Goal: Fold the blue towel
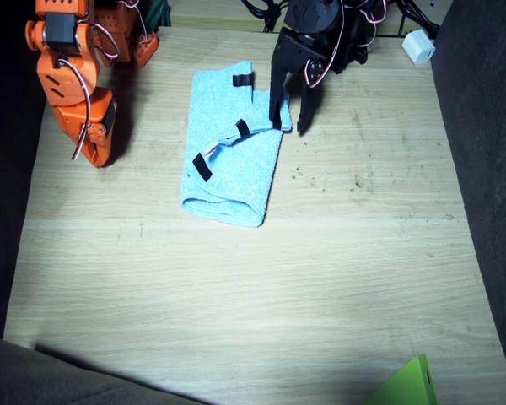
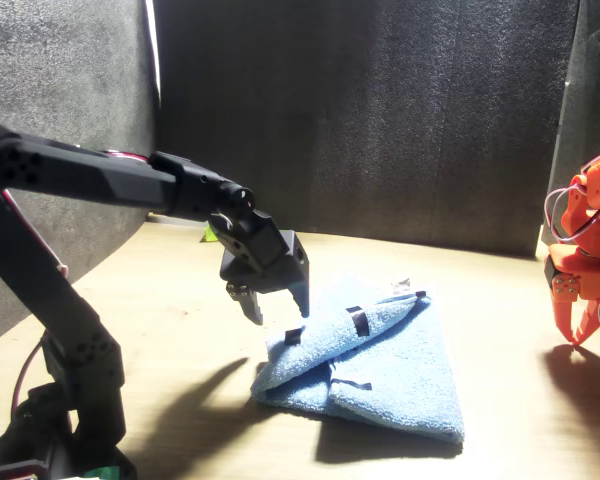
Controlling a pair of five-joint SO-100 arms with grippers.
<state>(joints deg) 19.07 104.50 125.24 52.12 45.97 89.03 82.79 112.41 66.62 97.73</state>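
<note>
On the pale wood-grain counter [image 1: 236,287], toward its far edge and between the two arms, lies the light sky-blue terry towel [image 1: 232,164], folded over into a rough oblong of stacked layers, its rounded fold toward the near side and its loose edges toward the far side. Short black strips [image 1: 201,167] show on its upper surface: one near the far corner, one at mid-length, one on the side toward the right arm. In the front view the layers bulge unevenly and one edge is lifted slightly. The black left arm's pincer [image 1: 288,126] points down at the towel's edge on its own side, jaws parted, one fingertip at or on the cloth edge and the other just off it over bare wood; whether any cloth is caught cannot be told. The orange right arm's pincer [image 1: 91,156] hangs low over the counter well apart from the towel, jaws seemingly close together, though whether fully clenched cannot be told. Open counter stretches broadly on the near side of the towel, with narrower bare strips to either side. Dark foam panels [image 2: 380,110] wall the counter's edges. A small white block [image 1: 419,46] sits at the far corner behind the left arm, a bright green corner [image 1: 409,386] at the near edge. No readable writing or label shows.
</note>
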